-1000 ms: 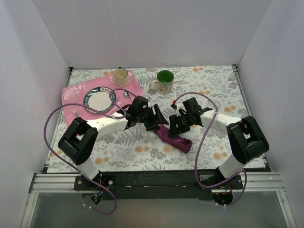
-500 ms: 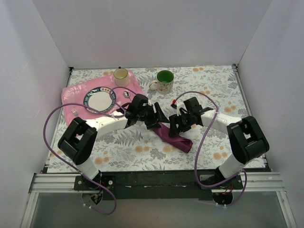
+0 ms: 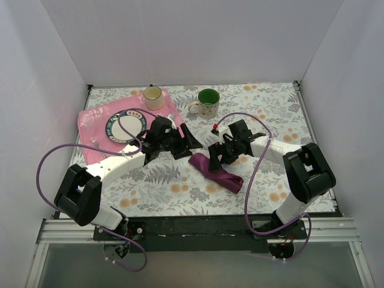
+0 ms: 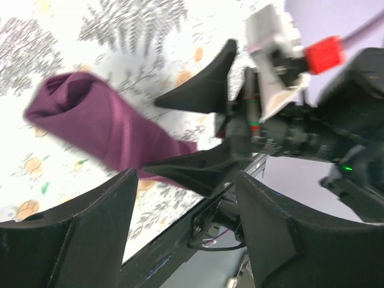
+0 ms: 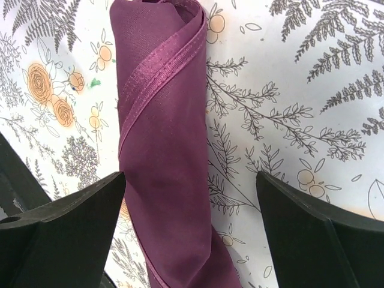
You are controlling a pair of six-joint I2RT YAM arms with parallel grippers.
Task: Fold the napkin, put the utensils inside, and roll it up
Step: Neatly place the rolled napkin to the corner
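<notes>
Here the right tool (image 5: 189, 177) gapes wide over the rolled napkin (image 5: 162, 150), gripping nothing; the left tool (image 4: 185, 175), half-spread, is empty.

Under my right gripper (image 5: 191, 175): jaws spread wide; the rolled napkin (image 5: 165, 138) lies lengthwise in the gap, with bare cloth on both sides.
Ahead of my left gripper (image 4: 187, 174): jaws apart, nothing between them; the right gripper's black fingers stand close in front and block the way.
Far side: green mug (image 3: 207, 102), cream mug (image 3: 153, 96), and plate (image 3: 125, 126) on pink mat (image 3: 93, 120).
Right and near side: open table (image 3: 282, 120).
</notes>
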